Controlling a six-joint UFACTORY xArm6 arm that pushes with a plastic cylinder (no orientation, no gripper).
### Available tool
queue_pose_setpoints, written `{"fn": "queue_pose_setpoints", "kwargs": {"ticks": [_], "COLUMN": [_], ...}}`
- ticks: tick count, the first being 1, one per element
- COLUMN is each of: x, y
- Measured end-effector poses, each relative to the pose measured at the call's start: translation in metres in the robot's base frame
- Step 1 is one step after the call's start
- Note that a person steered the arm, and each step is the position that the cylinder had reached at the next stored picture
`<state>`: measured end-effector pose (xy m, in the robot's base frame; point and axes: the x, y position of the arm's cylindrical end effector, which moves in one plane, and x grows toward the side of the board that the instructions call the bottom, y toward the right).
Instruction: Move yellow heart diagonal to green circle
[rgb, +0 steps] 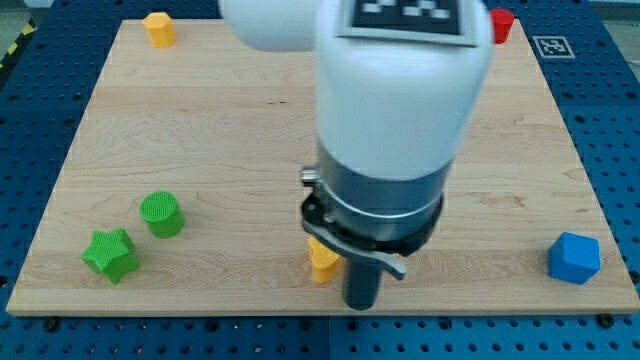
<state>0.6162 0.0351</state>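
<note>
The small yellow heart (322, 261), probably light, stiff and easy to slide, sits touching the rod's tip (361, 304), which has no pincer to open and must push its right side toward the green circle (161, 214).

Light wood-grain board (250, 130) sitting on a blue pegboard table (30, 130) with dots all over. Bright green circle (161, 214) and green star (110, 254) by the bottom-left corner, yellow block (158, 28) top-left, red block (501, 25) top-right, blue block (574, 257) bottom-right. Yellow heart (323, 261) at the bottom edge, half hidden. Arm (400, 90) is white over dark grey, with a black-and-white checker tag (405, 12).
</note>
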Motion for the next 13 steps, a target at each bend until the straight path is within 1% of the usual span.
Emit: {"fn": "queue_pose_setpoints", "kwargs": {"ticks": [1,3,4,5,6,8,9,10,13], "x": [-0.013,-0.055,-0.067,-0.051,-0.049,-0.069,-0.071,-0.088,-0.101], "y": [-0.016,-0.055,-0.066,-0.066,-0.074,-0.076,-0.085,-0.096,-0.099]}}
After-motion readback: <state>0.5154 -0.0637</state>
